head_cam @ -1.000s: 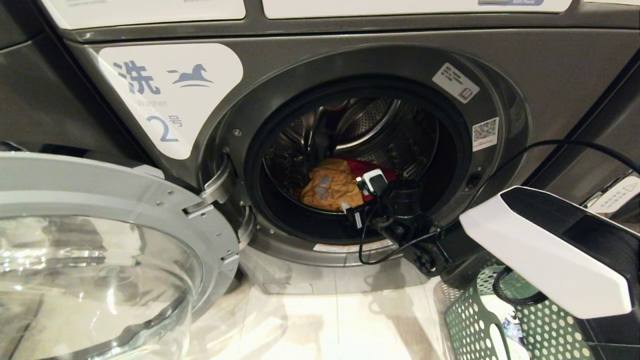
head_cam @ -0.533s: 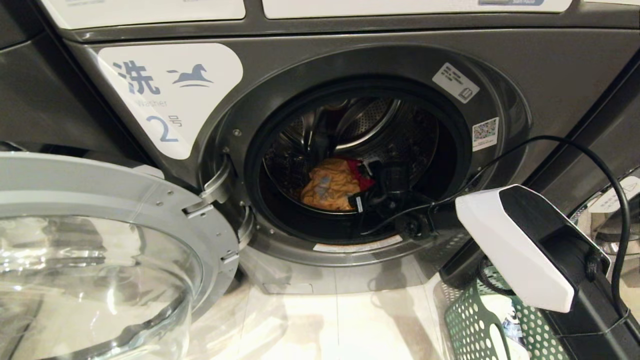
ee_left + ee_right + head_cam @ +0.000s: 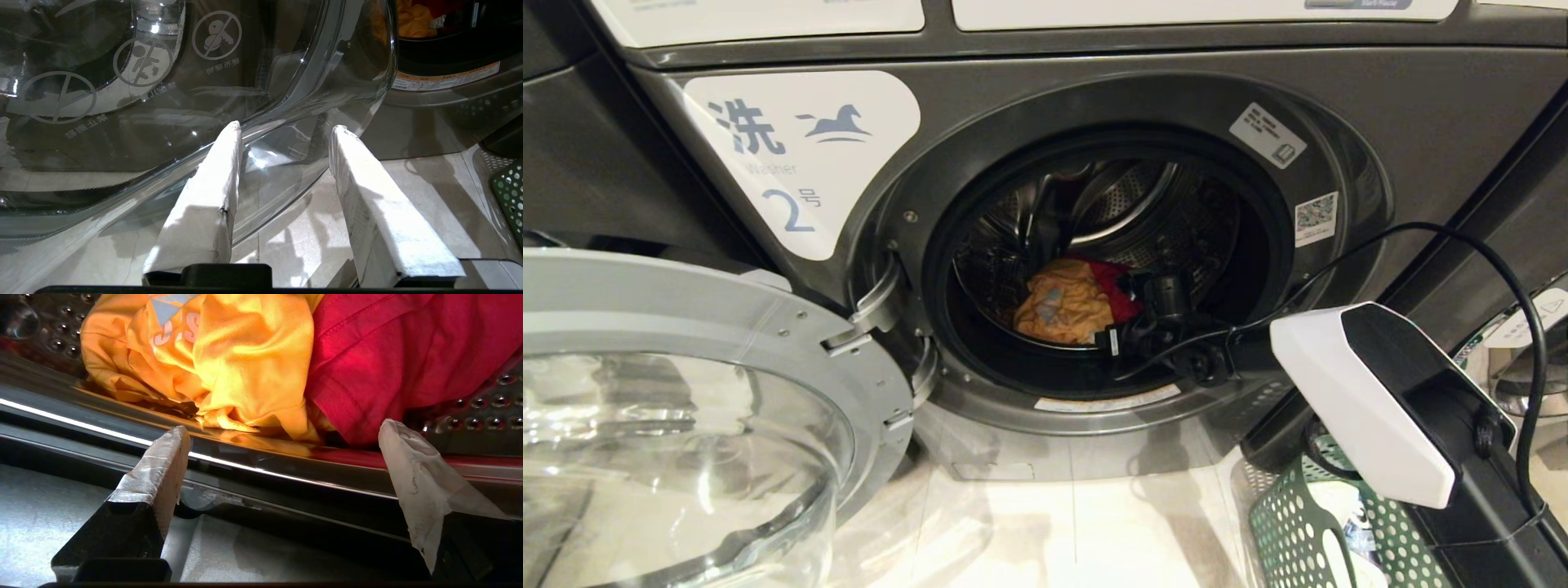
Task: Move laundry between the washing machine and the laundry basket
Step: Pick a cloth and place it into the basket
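right gripper (image 3: 282,433): jaws spread wide, empty, at the drum lip before the yellow shirt (image 3: 212,355) (red garment (image 3: 392,351) beside).
left gripper (image 3: 286,130): fingers apart, holding nothing.

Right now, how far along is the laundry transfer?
Done: the washer door stands open. In hand: the right gripper, jaws wide and empty, reaches into the drum toward the orange garment and red garment. Left: both garments are ungrabbed, the green basket waits beside the washer, left gripper idle.

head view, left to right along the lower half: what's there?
Open glass door → yellow garment in the drum → red garment → right gripper, open → green basket.
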